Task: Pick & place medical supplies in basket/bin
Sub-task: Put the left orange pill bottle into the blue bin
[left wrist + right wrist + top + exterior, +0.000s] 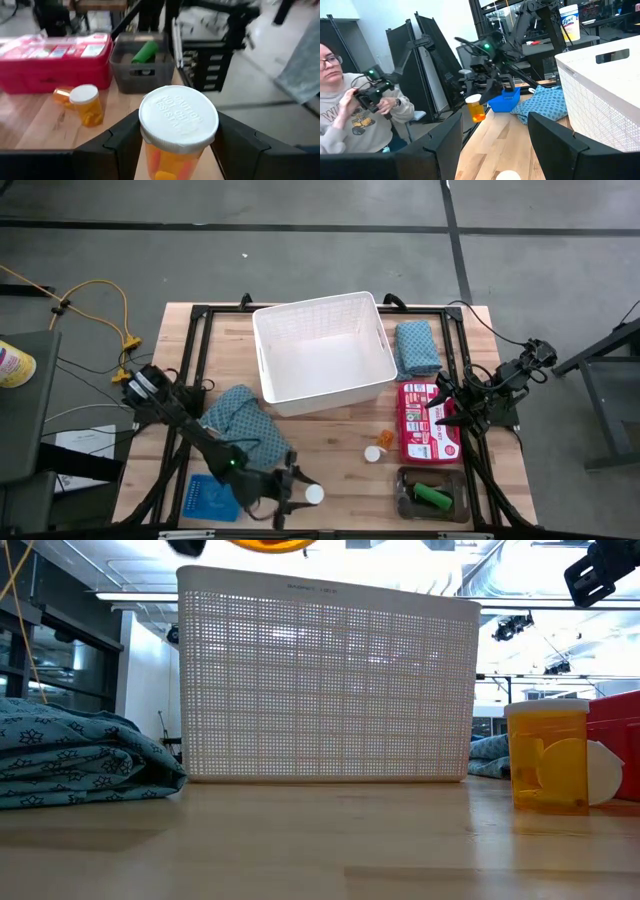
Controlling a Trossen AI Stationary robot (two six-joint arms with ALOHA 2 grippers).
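Left gripper point(177, 150): jaws pinching an orange pill bottle point(176, 131), white ribbed cap, raised over the tabletop's point(340, 435) near edge.
Right gripper point(447, 413): hovering above the red case point(428, 422), jaws spread.

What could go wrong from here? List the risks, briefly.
1. The left gripper holds the pill bottle just under its cap, close to the table's front edge. A slip could send it to the floor.
2. The white basket has tall walls and the teal cloth lies near the path. A low carry may clip the rim or drag the cloth.
3. The right gripper waits open over the red case, beside the basket, so the arms could crowd each other.
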